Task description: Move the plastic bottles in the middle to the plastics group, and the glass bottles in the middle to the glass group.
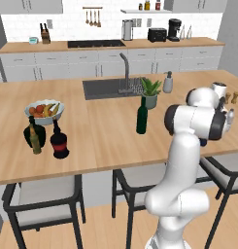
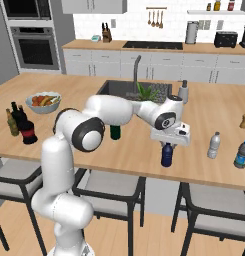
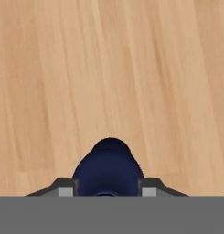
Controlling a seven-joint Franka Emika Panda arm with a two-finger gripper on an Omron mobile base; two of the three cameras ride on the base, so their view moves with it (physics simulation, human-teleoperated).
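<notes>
My gripper points down over the small dark blue plastic bottle, which stands on the island counter near its front edge. From above, in the hand view, both fingers sit tight against the sides of the bottle. The tall green wine bottle stands mid-counter. The black bottle with a red band stands at the left beside the fat dark green bottle and the olive-brown bottle. A clear water bottle stands to the right.
A fruit bowl sits behind the left bottles. The sink, a potted plant and a soap dispenser lie at the back. A blue bottle and a brown shaker stand far right. Stools line the front edge.
</notes>
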